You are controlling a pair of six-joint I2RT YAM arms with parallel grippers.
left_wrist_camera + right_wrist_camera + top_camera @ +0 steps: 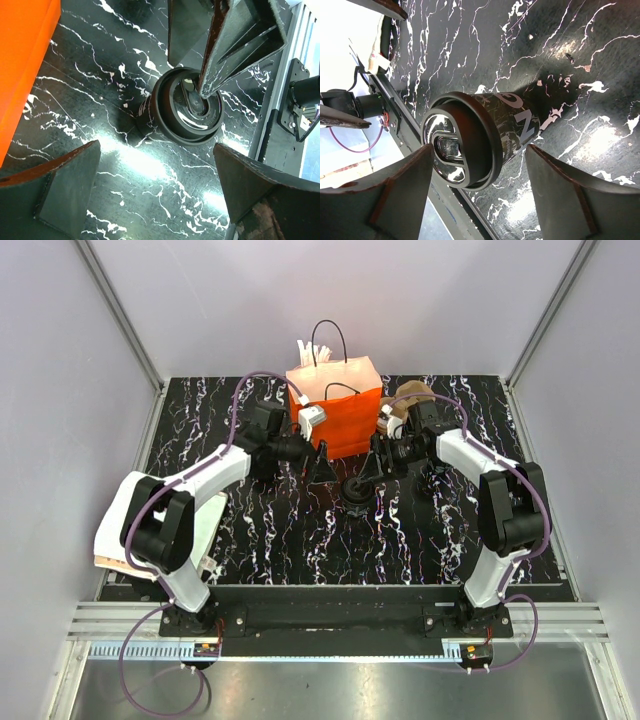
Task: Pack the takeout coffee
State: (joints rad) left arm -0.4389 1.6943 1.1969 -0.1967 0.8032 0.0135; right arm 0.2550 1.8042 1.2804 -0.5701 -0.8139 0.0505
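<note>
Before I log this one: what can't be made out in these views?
- Inside of the orange bag: top view, hidden by its own walls and the white papers sticking out.
- Takeout coffee: top view, small and partly covered by the right gripper.
- Its lettering: right wrist view, wraps out of sight round the side.
- Brown object: top view, partly behind the right arm, unidentifiable.

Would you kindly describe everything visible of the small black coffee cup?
The coffee cup is small, round and glossy black, with pale lettering on its side and a black lid that has a raised rim and a sunken oval in the middle. It stands upright on the black marbled table, just in front of the orange bag. The right claw hovers over it with open jaws; whether a finger touches it I cannot tell.
</note>
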